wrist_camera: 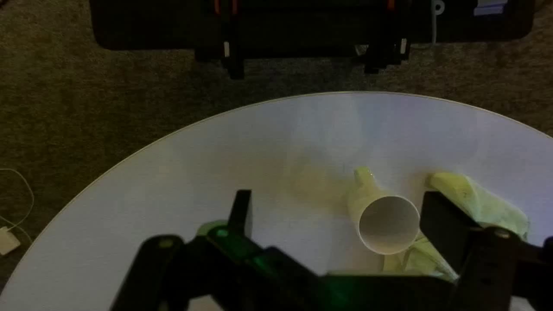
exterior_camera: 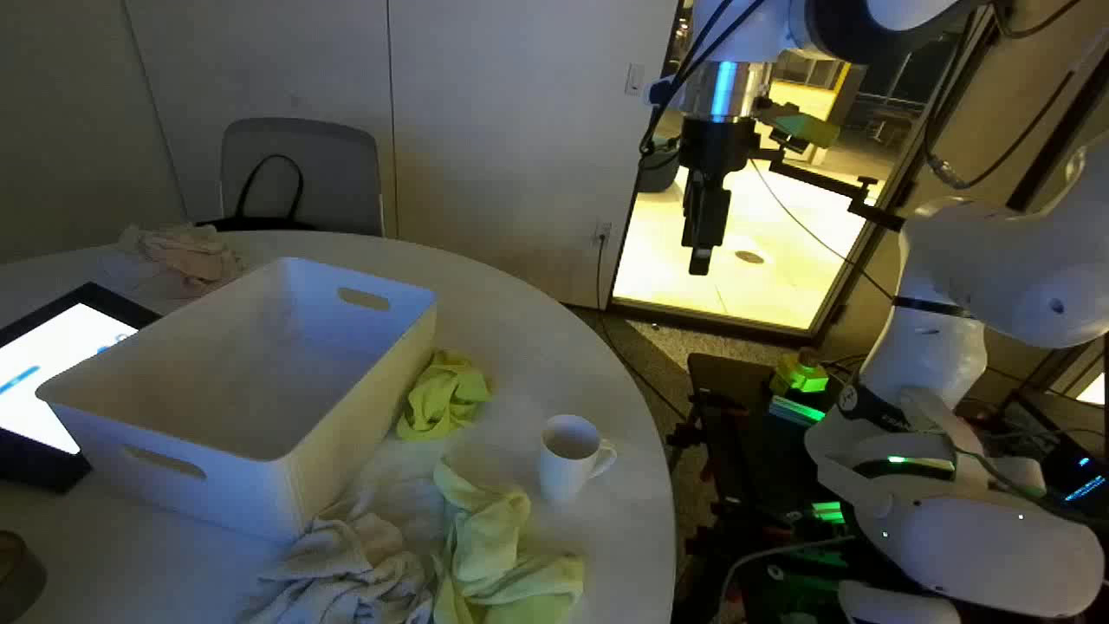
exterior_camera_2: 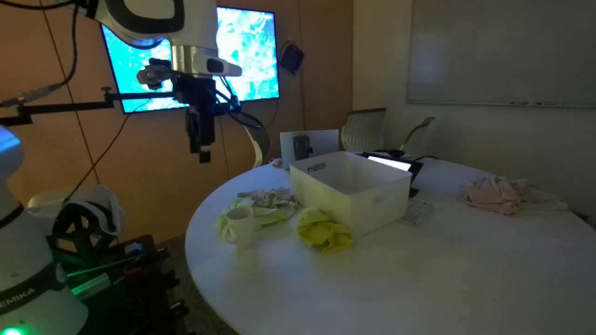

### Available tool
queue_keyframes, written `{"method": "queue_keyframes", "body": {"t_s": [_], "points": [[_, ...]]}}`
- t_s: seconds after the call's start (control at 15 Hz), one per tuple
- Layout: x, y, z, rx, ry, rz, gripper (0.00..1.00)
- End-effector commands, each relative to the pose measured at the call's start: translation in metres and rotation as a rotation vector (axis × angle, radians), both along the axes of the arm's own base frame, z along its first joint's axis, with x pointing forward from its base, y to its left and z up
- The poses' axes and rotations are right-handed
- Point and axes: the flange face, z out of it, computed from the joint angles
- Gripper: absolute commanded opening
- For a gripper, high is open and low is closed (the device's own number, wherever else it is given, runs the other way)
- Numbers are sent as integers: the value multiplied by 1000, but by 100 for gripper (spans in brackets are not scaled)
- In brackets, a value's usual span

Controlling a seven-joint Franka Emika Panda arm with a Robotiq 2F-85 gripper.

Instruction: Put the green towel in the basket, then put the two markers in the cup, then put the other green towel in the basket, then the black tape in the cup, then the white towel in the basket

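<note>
Wrist view: fingers point(wrist_camera: 240, 211) spread wide, empty; both exterior views: arm point(exterior_camera: 940, 355) raised, fingers pointing down, higher than cup point(exterior_camera: 563, 464).

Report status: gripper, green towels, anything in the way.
Gripper open, holding nothing. Green towel beside basket, not in it. Other green towel lies near cup; cup may hinder reach there.

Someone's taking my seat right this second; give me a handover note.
Gripper: open, holding nothing, above the table.
Bright green towel: beside the basket.
Paler green towel: next to the white towel, near the basket.
Cup: upright on the table.
Markers: on the whiteboard ledge. Dark round object in an exterior view: possibly the black tape.
Done: nothing seen in basket or cup.
Left: apparently every step.
</note>
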Motion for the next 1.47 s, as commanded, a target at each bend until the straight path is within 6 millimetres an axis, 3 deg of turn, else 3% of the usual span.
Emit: {"method": "queue_keyframes", "body": {"t_s": [0.0,0.8,1.07,1.4], "points": [[0,0,1,0,-1,0,100],[3,2,0,1,-6,4,100],[14,21,-16,-18,-10,46,100],[47,48,-45,-29,-44,91,100]]}}
